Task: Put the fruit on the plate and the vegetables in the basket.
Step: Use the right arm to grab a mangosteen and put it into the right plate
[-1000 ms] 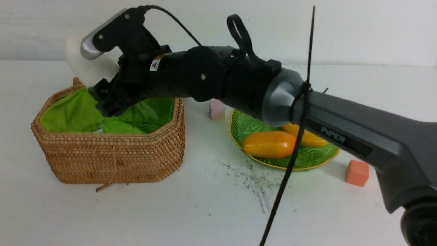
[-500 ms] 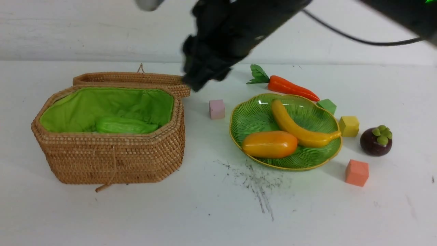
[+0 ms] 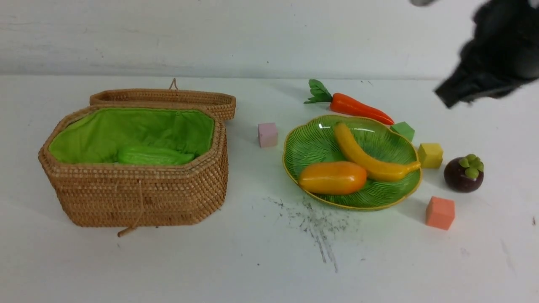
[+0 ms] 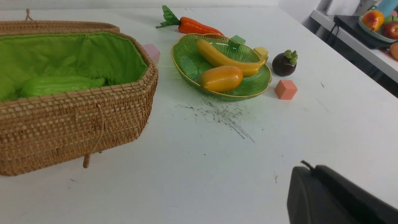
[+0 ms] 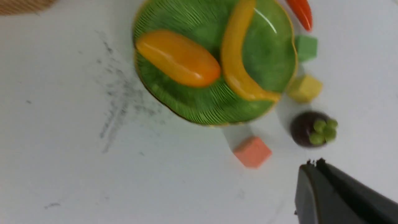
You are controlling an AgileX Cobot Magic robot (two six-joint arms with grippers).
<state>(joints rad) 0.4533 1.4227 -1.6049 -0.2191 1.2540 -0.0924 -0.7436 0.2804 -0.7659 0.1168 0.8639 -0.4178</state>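
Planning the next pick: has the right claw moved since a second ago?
Yes: the right claw swung right, from the basket to past the plate.

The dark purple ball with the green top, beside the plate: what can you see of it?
A toy mangosteen: round, dark purple, smooth and faintly glossy like plastic, capped with light green lobes. It sits tipped to the right on the white table, outside the plate, touching nothing else; the yellow cube is nearest, a gap between them.
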